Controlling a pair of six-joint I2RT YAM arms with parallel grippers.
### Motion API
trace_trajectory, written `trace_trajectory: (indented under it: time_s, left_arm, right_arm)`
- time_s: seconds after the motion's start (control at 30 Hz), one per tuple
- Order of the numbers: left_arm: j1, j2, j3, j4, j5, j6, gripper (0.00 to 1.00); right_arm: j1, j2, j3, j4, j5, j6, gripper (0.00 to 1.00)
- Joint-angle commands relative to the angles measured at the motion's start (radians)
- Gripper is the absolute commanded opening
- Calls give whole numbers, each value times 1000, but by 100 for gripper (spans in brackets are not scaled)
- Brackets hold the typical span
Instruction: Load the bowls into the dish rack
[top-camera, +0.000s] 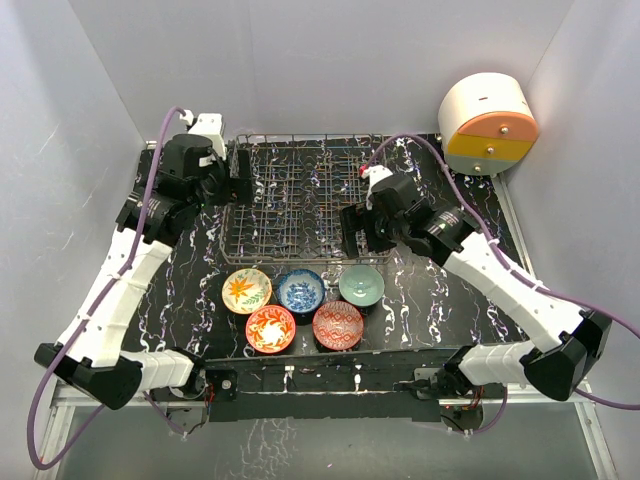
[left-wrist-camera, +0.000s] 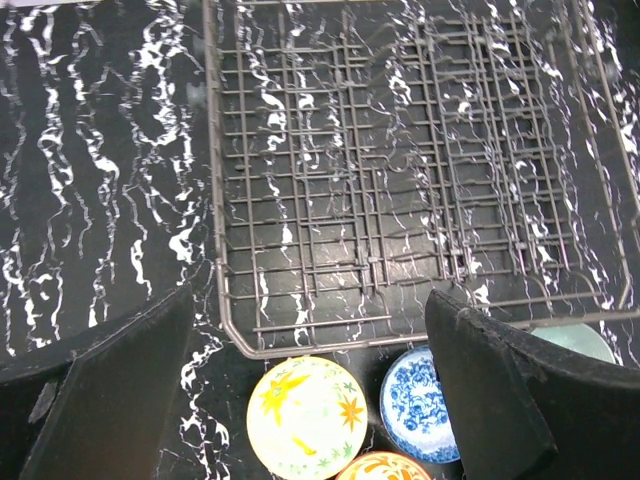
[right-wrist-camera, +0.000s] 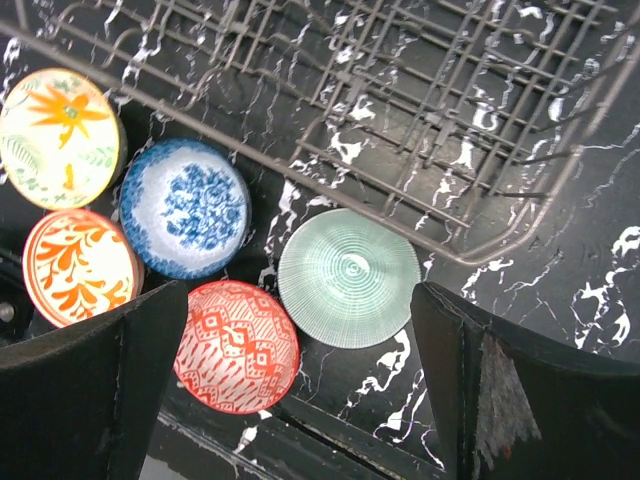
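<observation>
The dark grey wire dish rack (top-camera: 300, 190) stands empty at the back of the black marbled table. Five bowls sit in front of it: yellow floral (top-camera: 246, 290), blue-white (top-camera: 300, 291) and grey-green (top-camera: 361, 285) in a row, orange (top-camera: 270, 328) and red (top-camera: 338, 325) nearer. My left gripper (top-camera: 238, 172) is open and empty above the rack's left edge; its view shows the rack (left-wrist-camera: 400, 170), the yellow bowl (left-wrist-camera: 305, 417) and the blue bowl (left-wrist-camera: 420, 420). My right gripper (top-camera: 353, 232) is open and empty above the rack's front edge, over the grey-green bowl (right-wrist-camera: 348, 278) and red bowl (right-wrist-camera: 237, 345).
A round white-orange-yellow drawer unit (top-camera: 488, 125) stands at the back right corner. White walls close in the table on three sides. The table's front rail (top-camera: 330, 375) runs just in front of the nearer bowls.
</observation>
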Motion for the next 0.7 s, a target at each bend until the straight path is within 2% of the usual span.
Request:
trace_trajectory:
  time_s: [0.0,0.2,0.43,0.57,0.67]
  left_arm:
    - [-4,-61,68,-38,-162,-52,97]
    - [-4,-125,32,-7,-218,-83,97]
    - [-4,-133,8,-51,-230,-126,97]
    - [-4,-128,10,-68,-225,-130,97]
    - [-4,-118,26,-86,-229,-120,97]
  right_arm:
    - [94,2,45,-2,-28,-39,97]
    - [296,24,29,-98,46,5,94]
    - [531,83,-10,-112,145,82,92]
    - [589,128,-57,-71,137,102,92]
    - [595,136,-123,7,107,107,87]
